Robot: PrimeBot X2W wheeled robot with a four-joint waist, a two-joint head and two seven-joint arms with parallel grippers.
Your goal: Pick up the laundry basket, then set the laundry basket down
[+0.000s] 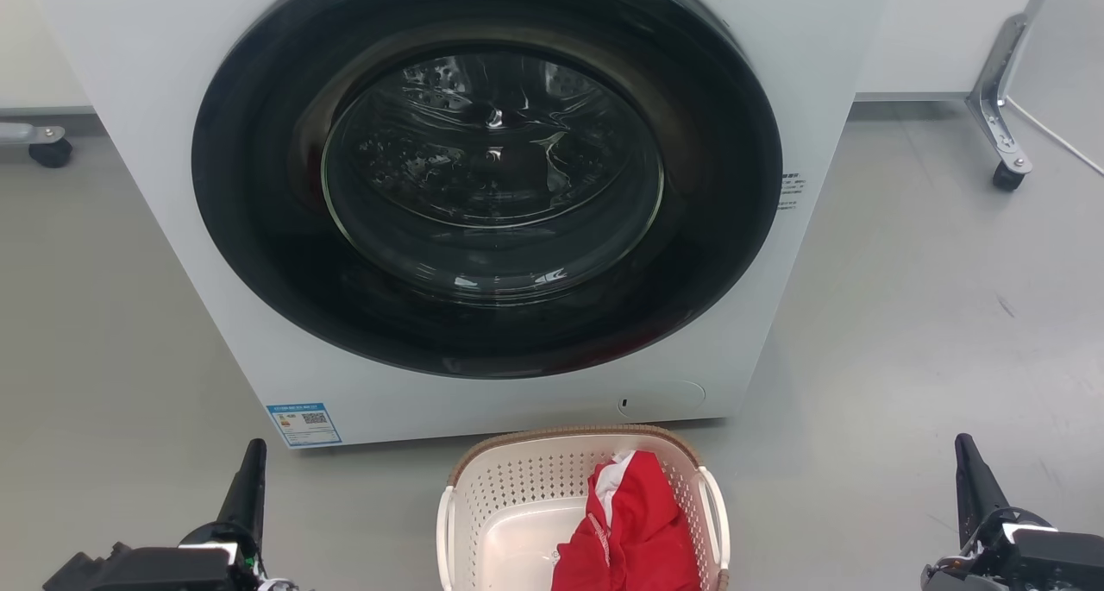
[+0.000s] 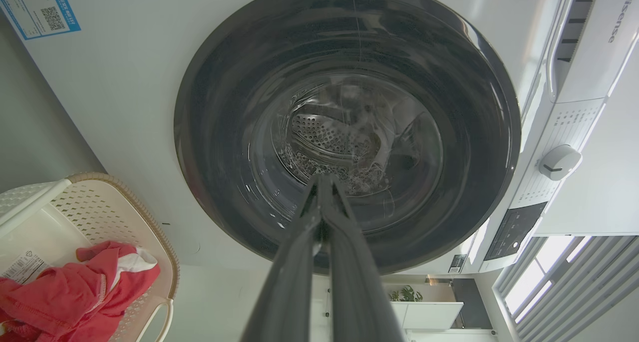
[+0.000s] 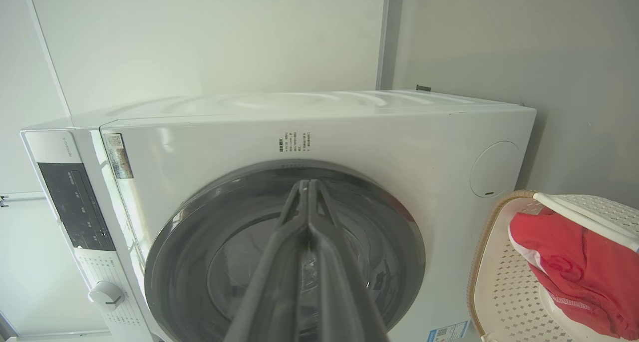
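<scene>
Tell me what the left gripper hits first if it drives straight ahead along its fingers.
Most likely the round dark glass door of the white washing machine: the left gripper, fingers closed, aims at its middle. Depth is unclear.

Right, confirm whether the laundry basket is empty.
No, a red garment lies inside the laundry basket, toward its right side.

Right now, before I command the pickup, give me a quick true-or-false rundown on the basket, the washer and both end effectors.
The laundry basket stands on the floor before the washing machine. True.
The basket is empty. False: a red garment lies inside.
Both the left end effector and the right end effector are shut, holding nothing. True.
The washer's door is open. False: the round glass door is closed.
</scene>
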